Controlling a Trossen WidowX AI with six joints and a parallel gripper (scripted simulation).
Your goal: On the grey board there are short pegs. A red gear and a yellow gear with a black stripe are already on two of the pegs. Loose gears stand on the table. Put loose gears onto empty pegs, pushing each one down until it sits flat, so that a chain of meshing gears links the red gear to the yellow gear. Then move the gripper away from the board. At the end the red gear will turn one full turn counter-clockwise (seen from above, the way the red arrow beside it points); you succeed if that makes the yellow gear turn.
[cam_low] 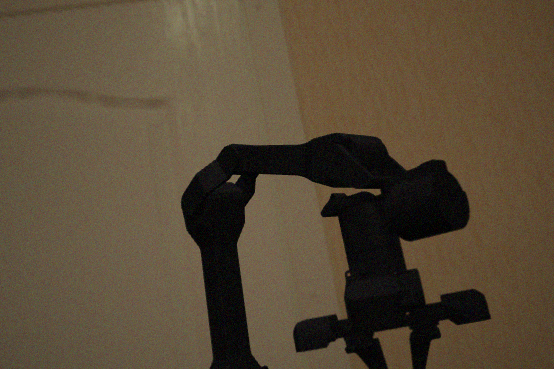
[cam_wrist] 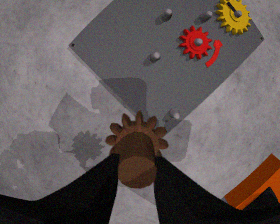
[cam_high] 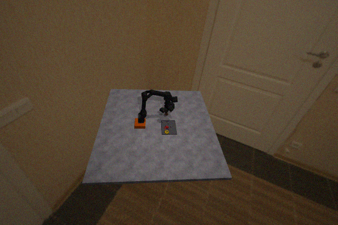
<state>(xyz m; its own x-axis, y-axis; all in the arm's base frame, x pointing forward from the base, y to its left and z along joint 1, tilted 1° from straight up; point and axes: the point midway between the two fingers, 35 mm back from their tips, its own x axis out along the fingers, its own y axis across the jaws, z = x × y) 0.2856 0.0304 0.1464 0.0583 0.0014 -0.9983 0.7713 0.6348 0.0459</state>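
The step in hand appears to be carrying a loose gear to the board. Left to right in the wrist view: a toothed shadow on the pale bench (cam_high: pixel 137 155) (cam_wrist: pixel 30 75); then a brown gear (cam_high: pixel 166 113) (cam_wrist: pixel 137 127), its round handle clamped between the black jaws, apparently held above the bench near one corner of the grey board (cam_high: pixel 173 131) (cam_wrist: pixel 115 50). The board's four bare pegs follow: a middle peg (cam_wrist: pixel 155 56), a far peg (cam_wrist: pixel 168 14), a corner peg (cam_wrist: pixel 174 112) just beyond the brown gear, and a linking peg (cam_wrist: pixel 205 17) near both coloured gears. Next come the red gear (cam_high: pixel 166 127) (cam_wrist: pixel 189 44), its red arrow (cam_wrist: pixel 216 54), and the yellow gear (cam_high: pixel 165 132) (cam_wrist: pixel 243 21) with its black stripe.

The next move probably calls for centring the brown gear over a suitable peg, then lowering it until flat; which peg its size suits, I cannot tell.

The exterior view shows the arm (cam_high: pixel 157 93) (cam_low: pixel 270 160) bent over, but cuts off the jaws' tips and the board. The top view alone shows the whole bench, with the orange base (cam_high: pixel 140 127) (cam_wrist: pixel 255 177) left of the board; pegs and teeth are clear only from the wrist.
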